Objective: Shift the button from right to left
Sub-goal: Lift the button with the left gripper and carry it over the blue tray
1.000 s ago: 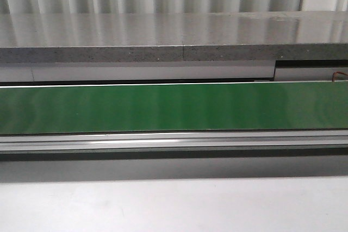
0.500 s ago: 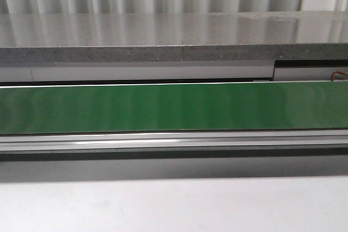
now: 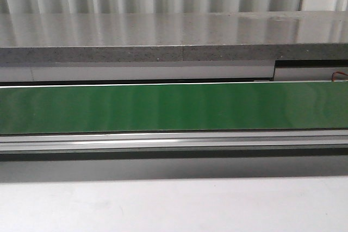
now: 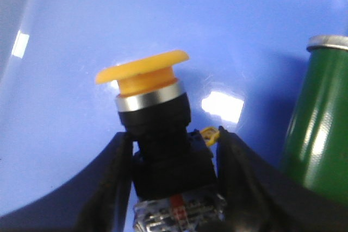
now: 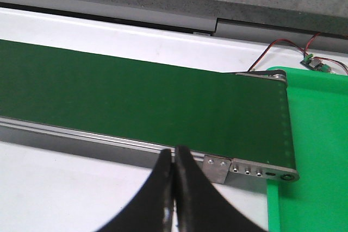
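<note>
Button (image 4: 163,129) between tool fingers (image 4: 111,183), beside can (image 4: 321,118).

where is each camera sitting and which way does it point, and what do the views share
Front: faces forward over the table at the green belt; no arms show.
Left wrist: on the left arm, looks past the left tool, shut on the button, over a blue tray.
Right wrist: on the right arm, looks past the shut right tool.
Front and right wrist share the belt.

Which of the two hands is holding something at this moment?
The left hand: its fingers grip the yellow-headed button by its black body. The right hand is shut with nothing between its fingers.
</note>
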Controlling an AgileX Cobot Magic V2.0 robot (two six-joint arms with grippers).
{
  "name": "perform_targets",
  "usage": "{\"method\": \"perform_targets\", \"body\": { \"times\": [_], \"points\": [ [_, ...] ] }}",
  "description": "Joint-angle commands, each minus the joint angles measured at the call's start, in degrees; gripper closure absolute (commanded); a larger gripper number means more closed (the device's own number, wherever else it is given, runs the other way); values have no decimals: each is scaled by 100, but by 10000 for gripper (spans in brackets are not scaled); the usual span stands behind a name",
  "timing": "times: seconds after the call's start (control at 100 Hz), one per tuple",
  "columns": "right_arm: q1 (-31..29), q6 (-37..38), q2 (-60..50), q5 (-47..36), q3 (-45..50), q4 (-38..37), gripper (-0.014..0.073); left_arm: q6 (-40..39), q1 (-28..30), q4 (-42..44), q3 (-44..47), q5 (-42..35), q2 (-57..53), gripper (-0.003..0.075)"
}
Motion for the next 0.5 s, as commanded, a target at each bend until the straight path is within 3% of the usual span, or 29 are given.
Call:
{"method": "perform_targets", "body": {
  "times": [0.0, 0.33, 0.4, 0.49],
  "points": [
    [-22, -64, 43, -420, -121, 30, 661, 13, 18, -75, -177, -235, -176, 740],
    [-22, -64, 43, -420, -121, 30, 661, 153, 18, -202, -177, -192, 152, 724],
    [-22, -64, 43, -420, -121, 30, 661, 166, 18, -202, -190, -192, 152, 662],
    [-22, -64, 43, -420, -121, 30, 661, 166, 18, -202, -190, -192, 152, 513]
  ]
}}
